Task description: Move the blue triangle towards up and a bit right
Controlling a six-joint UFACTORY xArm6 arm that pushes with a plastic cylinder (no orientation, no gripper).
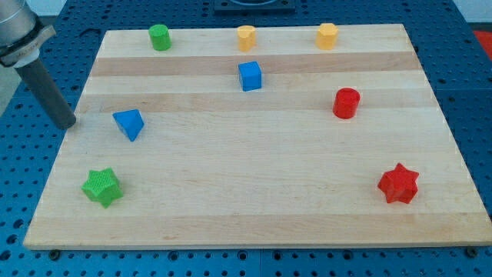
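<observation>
A pale wooden board (254, 208) of glued planks, its grain running across the view, lies on a blue perforated bench (473, 77); small plastic blocks with ribbed, printed-looking surfaces are scattered over it. The blue triangle (129, 124) sits in the left half, about midway between top and bottom; it is a squat wedge whose sharpest corner points toward the view's bottom, its broad edge toward the top, though its long axis is hard to judge from this angle. My tip (68, 124), the end of a straight dark rod with no jaws to open or close, rests at the board's left edge, near the triangle's left and apart from it.

A green star (102, 188) lies below the triangle near the bottom-left corner; a green cylinder (160, 37) stands at top left. Two orange blocks (246, 38) (327, 35) line the top edge; a blue cube (250, 76) sits beneath the first. A red cylinder (346, 103) and a red star (398, 184) occupy the right side.
</observation>
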